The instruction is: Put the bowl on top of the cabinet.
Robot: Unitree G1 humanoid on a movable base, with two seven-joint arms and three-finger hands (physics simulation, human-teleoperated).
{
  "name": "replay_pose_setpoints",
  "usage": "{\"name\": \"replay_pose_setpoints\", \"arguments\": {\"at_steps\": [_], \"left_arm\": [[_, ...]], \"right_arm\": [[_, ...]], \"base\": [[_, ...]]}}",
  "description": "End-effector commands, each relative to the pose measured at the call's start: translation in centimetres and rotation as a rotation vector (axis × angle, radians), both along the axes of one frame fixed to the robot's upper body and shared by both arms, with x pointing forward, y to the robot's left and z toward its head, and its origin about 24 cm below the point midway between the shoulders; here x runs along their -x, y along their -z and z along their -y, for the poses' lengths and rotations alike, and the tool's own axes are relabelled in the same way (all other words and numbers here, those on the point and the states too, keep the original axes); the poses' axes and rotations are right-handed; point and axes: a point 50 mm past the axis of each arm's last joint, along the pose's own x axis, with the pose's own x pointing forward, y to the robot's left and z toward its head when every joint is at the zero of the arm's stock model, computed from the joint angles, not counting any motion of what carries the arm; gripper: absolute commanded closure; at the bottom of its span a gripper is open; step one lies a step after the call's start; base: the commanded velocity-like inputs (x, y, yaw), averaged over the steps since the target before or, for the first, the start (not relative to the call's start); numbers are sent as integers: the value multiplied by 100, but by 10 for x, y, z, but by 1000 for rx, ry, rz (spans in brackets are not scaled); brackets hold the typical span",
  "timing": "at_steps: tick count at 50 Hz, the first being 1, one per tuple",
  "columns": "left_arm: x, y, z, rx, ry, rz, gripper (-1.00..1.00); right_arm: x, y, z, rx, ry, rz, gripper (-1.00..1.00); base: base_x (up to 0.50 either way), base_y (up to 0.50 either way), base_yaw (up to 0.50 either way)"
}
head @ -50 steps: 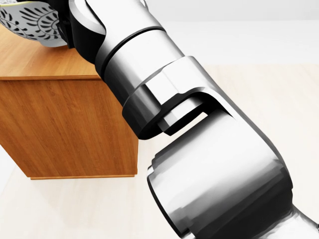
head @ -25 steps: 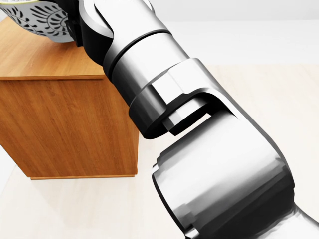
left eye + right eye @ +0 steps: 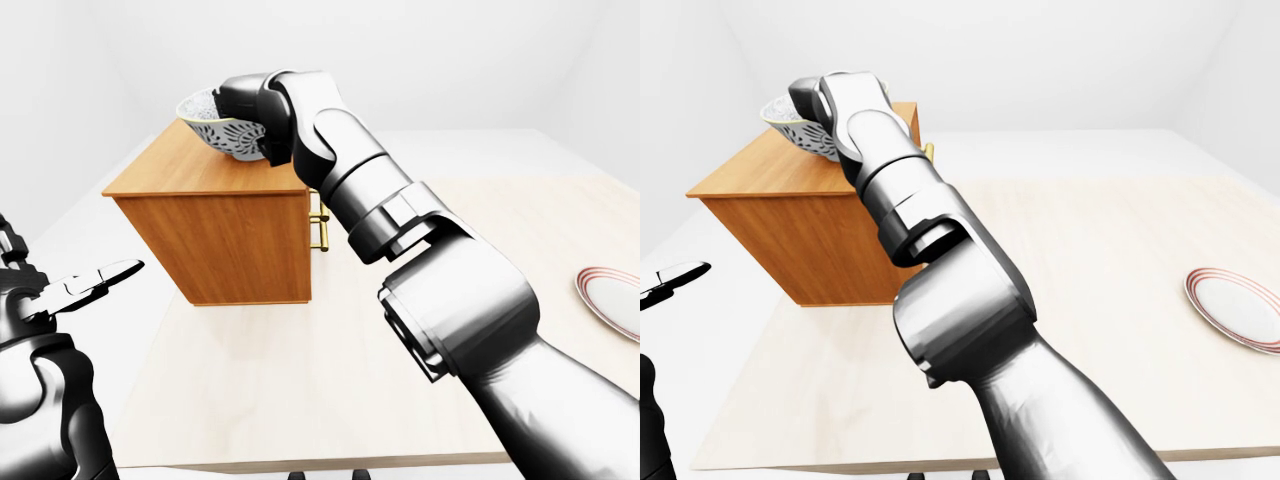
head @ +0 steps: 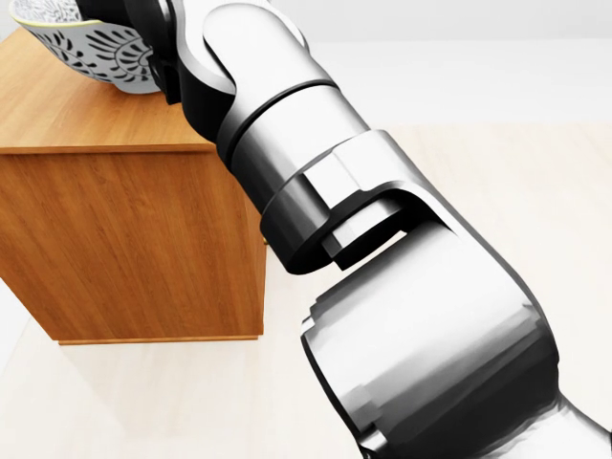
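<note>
The bowl (image 3: pixel 222 133), white with a dark leaf pattern, hangs slightly tilted just over the far end of the wooden cabinet's top (image 3: pixel 170 172). My right hand (image 3: pixel 240 98) is shut on its rim, and the right arm stretches across the picture from the lower right. Whether the bowl's base touches the wood I cannot tell. The head view shows the bowl (image 4: pixel 100 46) at its top left, with the arm filling most of the frame. At the left edge my left hand (image 3: pixel 100 280) stands open and holds nothing.
The cabinet (image 3: pixel 230 245) stands on a pale wooden table (image 3: pixel 300 400) and has gold handles (image 3: pixel 322 225) on its right side. A red-rimmed white plate (image 3: pixel 1240 305) lies near the table's right edge. White floor and walls surround the table.
In the head view the bowl has shifted a little right over the cabinet top and turned more level. The right forearm has swung right with it.
</note>
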Motion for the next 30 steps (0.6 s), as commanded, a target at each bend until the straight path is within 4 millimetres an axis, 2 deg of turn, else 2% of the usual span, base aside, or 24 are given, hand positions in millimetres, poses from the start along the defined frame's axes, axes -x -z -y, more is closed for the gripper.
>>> {"name": "replay_pose_setpoints", "arguments": {"at_steps": [1,20,21,22,23,30], "left_arm": [[-6,8,1,23,0,-34,-100],[-5,8,1,22,-1,-32,-100],[-5,9,1,22,-1,-35,-100],[-5,9,1,23,-2,-35,-100],[-6,9,1,24,-2,-36,-100],[-5,9,1,23,-1,-36,-100]], "right_arm": [[-2,5,1,28,19,21,100],[-6,5,7,18,36,29,100],[-6,4,8,19,37,31,46],[-6,4,8,22,38,34,-33],[-6,4,8,26,39,34,-100],[-6,1,9,26,44,43,-100]], "base": [[0,0,0],[0,0,0],[0,0,0],[0,0,0],[0,0,0],[0,0,0]]}}
